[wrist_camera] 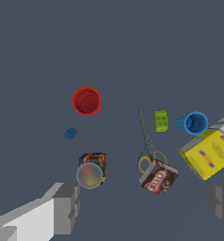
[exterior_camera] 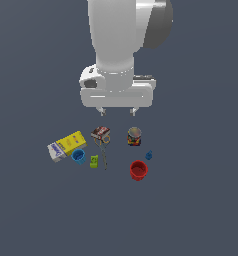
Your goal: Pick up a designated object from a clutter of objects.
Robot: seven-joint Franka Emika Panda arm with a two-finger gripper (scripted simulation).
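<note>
Gripper (exterior_camera: 117, 113) hangs high above clutter, fingers spread, empty, surveying before descent. Tiny blue bottle (exterior_camera: 149, 155) lies apart, at one o'clock from red cup (exterior_camera: 138, 170), below printed can (exterior_camera: 134, 136).

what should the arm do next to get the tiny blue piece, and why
Probably shift the gripper sideways toward the exterior view's right until it is over the tiny blue piece, then descend. The gripper hangs open and high, roughly between the brown box and the printed can, while the blue piece lies apart between the printed can and the red cup.
</note>
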